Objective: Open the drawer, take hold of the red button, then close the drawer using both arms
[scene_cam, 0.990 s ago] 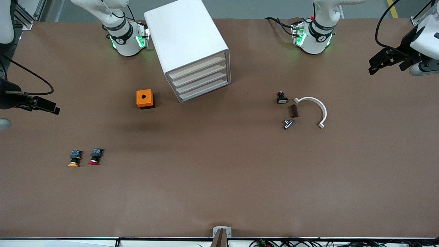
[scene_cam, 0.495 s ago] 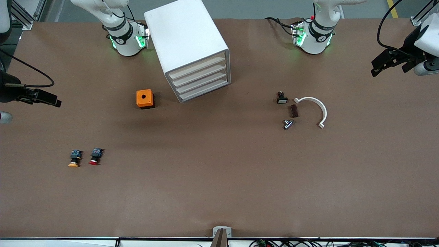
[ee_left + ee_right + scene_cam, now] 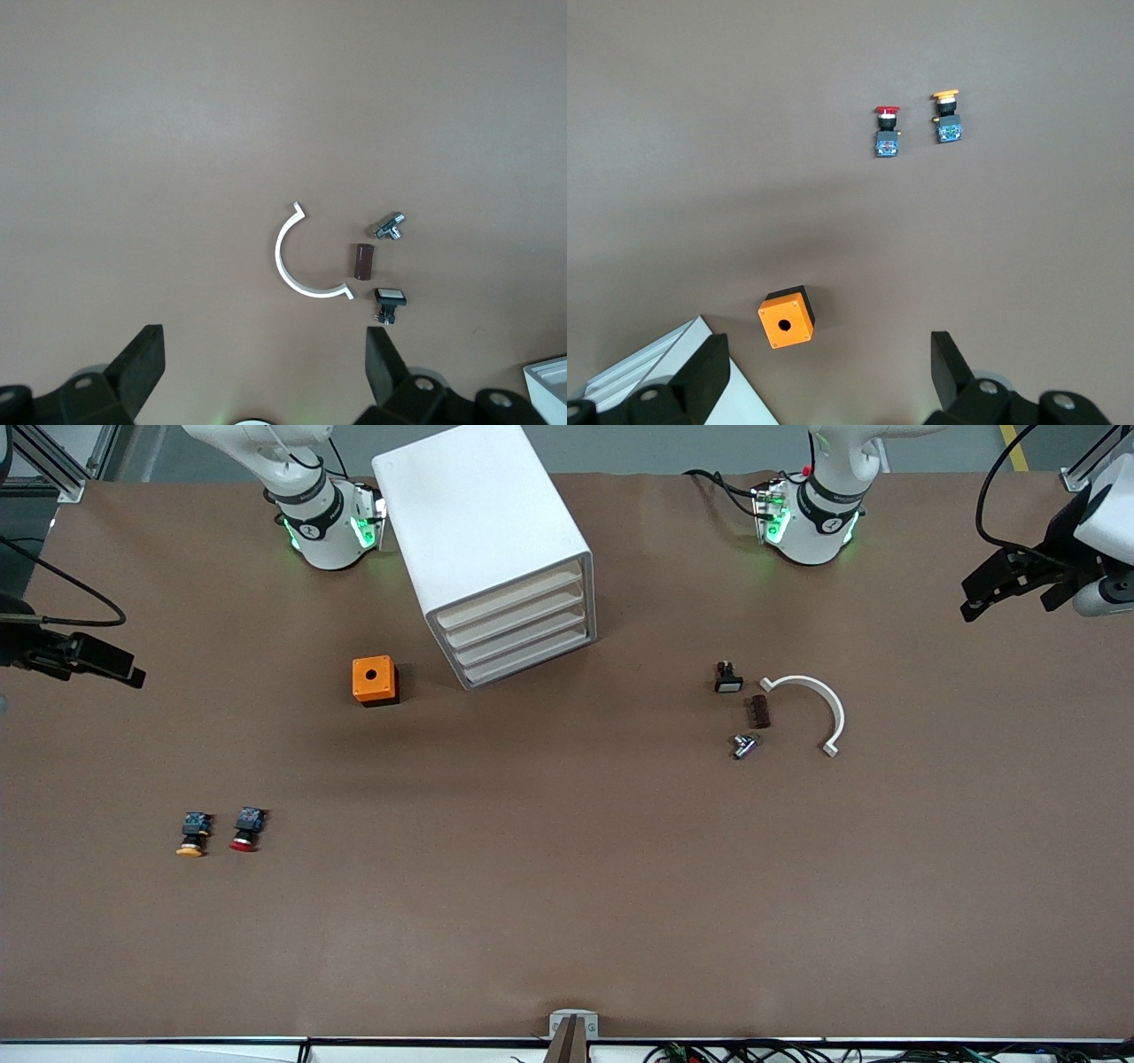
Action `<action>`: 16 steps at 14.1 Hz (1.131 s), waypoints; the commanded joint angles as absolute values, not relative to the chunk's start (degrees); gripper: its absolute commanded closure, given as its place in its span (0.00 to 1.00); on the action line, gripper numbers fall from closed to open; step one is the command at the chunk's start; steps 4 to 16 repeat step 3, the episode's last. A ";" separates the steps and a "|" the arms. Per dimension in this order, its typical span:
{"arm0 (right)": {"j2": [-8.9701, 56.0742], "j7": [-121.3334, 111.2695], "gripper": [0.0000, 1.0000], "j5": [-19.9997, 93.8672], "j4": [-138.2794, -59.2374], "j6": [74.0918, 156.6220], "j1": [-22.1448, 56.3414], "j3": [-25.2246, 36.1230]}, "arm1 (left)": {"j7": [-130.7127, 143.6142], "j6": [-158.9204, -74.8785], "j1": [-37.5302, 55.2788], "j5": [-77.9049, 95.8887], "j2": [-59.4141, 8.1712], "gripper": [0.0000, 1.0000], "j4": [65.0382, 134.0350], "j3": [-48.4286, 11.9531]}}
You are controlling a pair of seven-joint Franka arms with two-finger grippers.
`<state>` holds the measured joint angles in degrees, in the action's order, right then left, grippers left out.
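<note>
Drawer (image 3: 514, 615) front edge-on, handle indistinct

No legible text or labels.

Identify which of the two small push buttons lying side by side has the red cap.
The red-capped button is the one on the cabinet side of the pair; its neighbour, the orange-yellow-capped button, lies closer to the table's end.

Small parts lie scattered on the brown table (image 3: 159, 133).
A white curved clip (image 3: 297, 257) sits beside a brown cylinder (image 3: 364, 262), a metal fitting (image 3: 390, 227) and a white-faced black button (image 3: 388, 299); the left gripper's (image 3: 266, 354) fingers (image 3: 142, 359) stand apart.
</note>
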<state>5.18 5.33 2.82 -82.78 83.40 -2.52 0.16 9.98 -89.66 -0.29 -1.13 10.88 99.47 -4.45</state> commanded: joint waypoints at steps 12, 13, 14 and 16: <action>2.56 1.85 0.00 0.00 -85.77 85.16 -1.23 0.09 | 8.44 -89.30 -0.44 -0.70 9.14 0.00 97.38 -4.31; 2.56 1.85 0.00 0.00 -85.77 85.16 -1.23 0.09 | 8.44 -89.30 -0.44 -0.70 9.14 0.00 97.38 -4.31; 2.56 1.85 0.00 0.00 -85.77 85.16 -1.23 0.09 | 8.44 -89.30 -0.44 -0.70 9.14 0.00 97.38 -4.31; 2.56 1.85 0.00 0.00 -85.77 85.16 -1.23 0.09 | 8.44 -89.30 -0.44 -0.70 9.14 0.00 97.38 -4.31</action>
